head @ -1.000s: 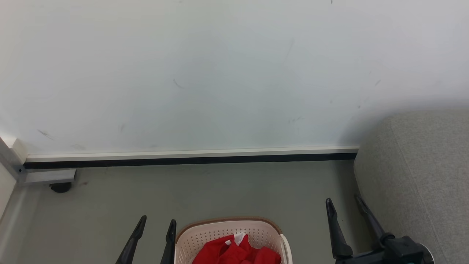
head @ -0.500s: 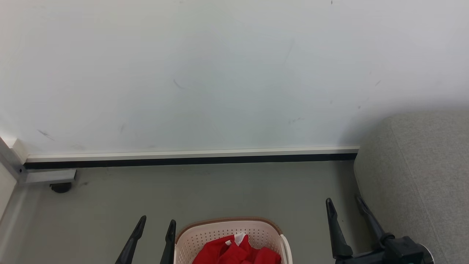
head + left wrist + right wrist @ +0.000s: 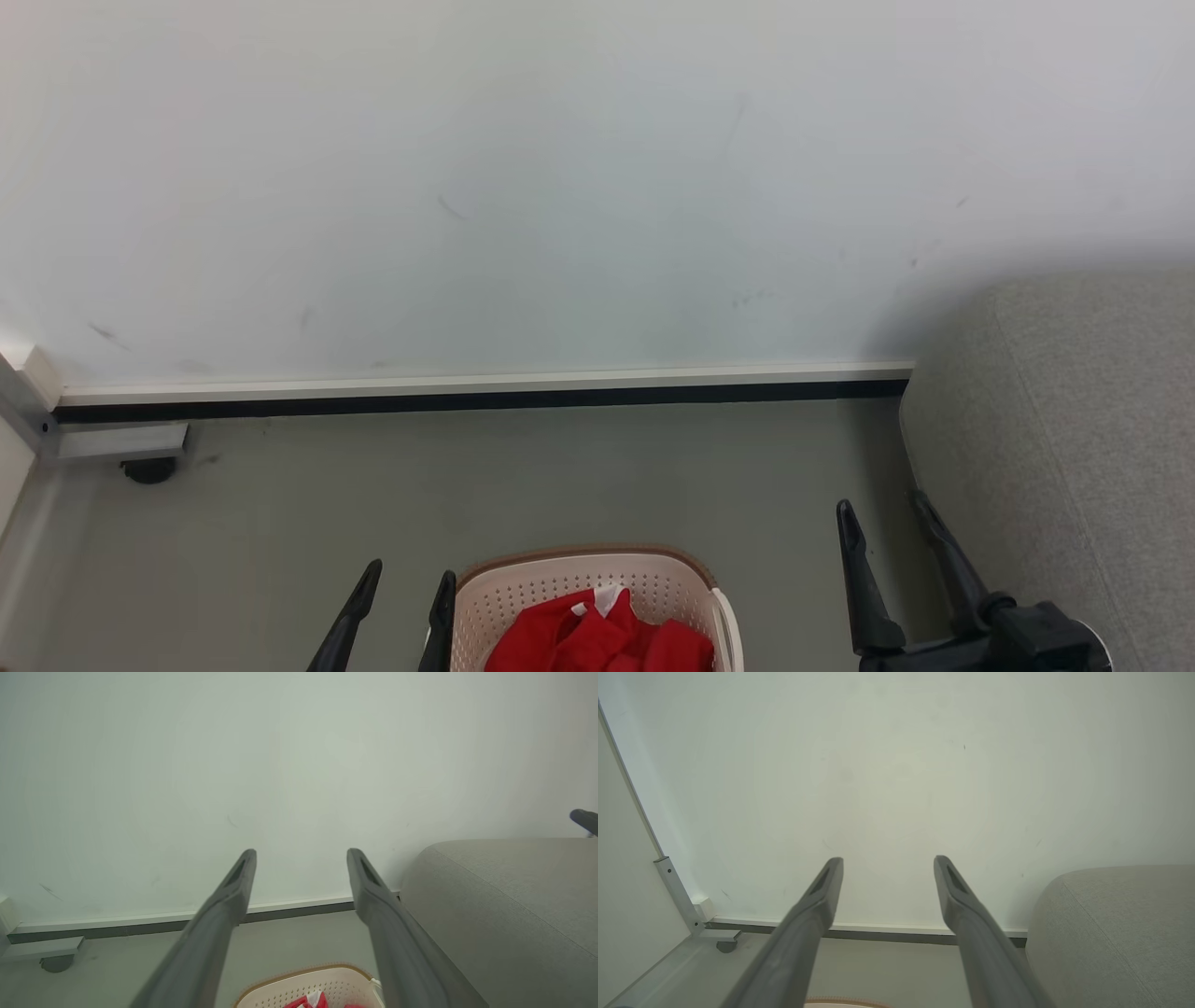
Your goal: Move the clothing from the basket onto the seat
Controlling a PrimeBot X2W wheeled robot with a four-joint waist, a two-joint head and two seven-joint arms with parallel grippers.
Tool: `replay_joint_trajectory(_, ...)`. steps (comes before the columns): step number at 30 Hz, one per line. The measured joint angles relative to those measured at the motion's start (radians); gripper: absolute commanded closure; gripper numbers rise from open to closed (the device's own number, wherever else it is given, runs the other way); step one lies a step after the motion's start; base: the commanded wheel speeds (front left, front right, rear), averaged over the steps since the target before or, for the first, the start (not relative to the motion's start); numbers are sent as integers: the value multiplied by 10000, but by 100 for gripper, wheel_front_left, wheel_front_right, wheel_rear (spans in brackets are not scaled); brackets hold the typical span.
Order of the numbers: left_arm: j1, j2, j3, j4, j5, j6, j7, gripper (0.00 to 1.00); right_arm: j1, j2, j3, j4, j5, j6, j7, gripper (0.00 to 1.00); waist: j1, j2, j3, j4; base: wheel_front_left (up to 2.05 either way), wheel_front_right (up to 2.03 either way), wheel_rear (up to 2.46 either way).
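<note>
Our view has tipped down slightly. Left gripper [image 3: 411, 569] and right gripper [image 3: 882, 501] hang spread, empty. Clothing [image 3: 597, 639] lies in the basket [image 3: 523, 588], sofa [image 3: 1055, 420] to its right. We should reach down and pinch the top fold.

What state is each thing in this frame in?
Left hand: open, holding nothing.
Right hand: open, holding nothing.
Oval cream perforated plastic basket: upright on floor, clothing inside.
Bright red fabric clothing: crumpled in the basket.
Grey fabric sofa seat: no clothing on visible part.

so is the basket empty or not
Not empty: red clothing lies bunched inside the basket; how full, cannot tell, as the frame cuts it off.
</note>
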Motion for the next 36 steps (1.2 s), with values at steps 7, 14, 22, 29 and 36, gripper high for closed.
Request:
replay_joint_trajectory(7,-134,0,-171,439,-10,-242,0,0,-174,33,-121,-328,81,0,0,0,0,1,492,-79,0,0,0)
replay_joint_trajectory(14,-1162,2,-529,1214,203,-594,-10,0,-852,67,-226,-798,140,0,-2,0,1,0,1337,-175,0,0,0)
replay_joint_trajectory(22,-3387,504,-1212,2420,493,-767,-12,0,-2740,128,-305,-1452,313,0,-2,0,3,1,3073,-402,0,0,0)
replay_joint_trajectory(29,-5070,1218,-2558,4065,514,-779,-10,0,-4291,201,-203,-2268,481,-2,-2,0,4,2,4604,-734,0,0,0)
replay_joint_trajectory(36,-6711,1799,-3981,5883,259,-779,-10,0,-4982,221,-10,-3114,420,0,-2,0,5,2,6013,-1084,0,0,0)
